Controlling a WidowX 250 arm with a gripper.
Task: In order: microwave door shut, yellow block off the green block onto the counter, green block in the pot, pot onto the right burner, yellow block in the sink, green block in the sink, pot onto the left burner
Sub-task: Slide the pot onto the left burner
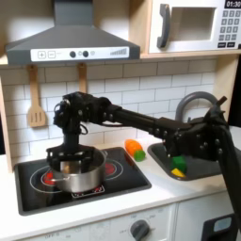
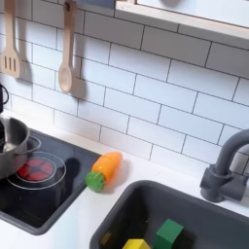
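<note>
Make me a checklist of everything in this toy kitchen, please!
Surface: white counter with black cooktop.
Job's things: pot between the cooktop's two burners in the first exterior view; yellow block and green block in the sink; microwave door shut.
Clutter: orange-and-green toy vegetable on the counter.
Grippers: gripper at the pot's rim.
Cables: black loops on the robot arm.
Surroundings: tiled wall, wooden utensils, faucet.

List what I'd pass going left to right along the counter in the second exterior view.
Pot between the two burners, then the orange-and-green toy vegetable on the counter, then the yellow block and green block in the sink, then the faucet.
</note>
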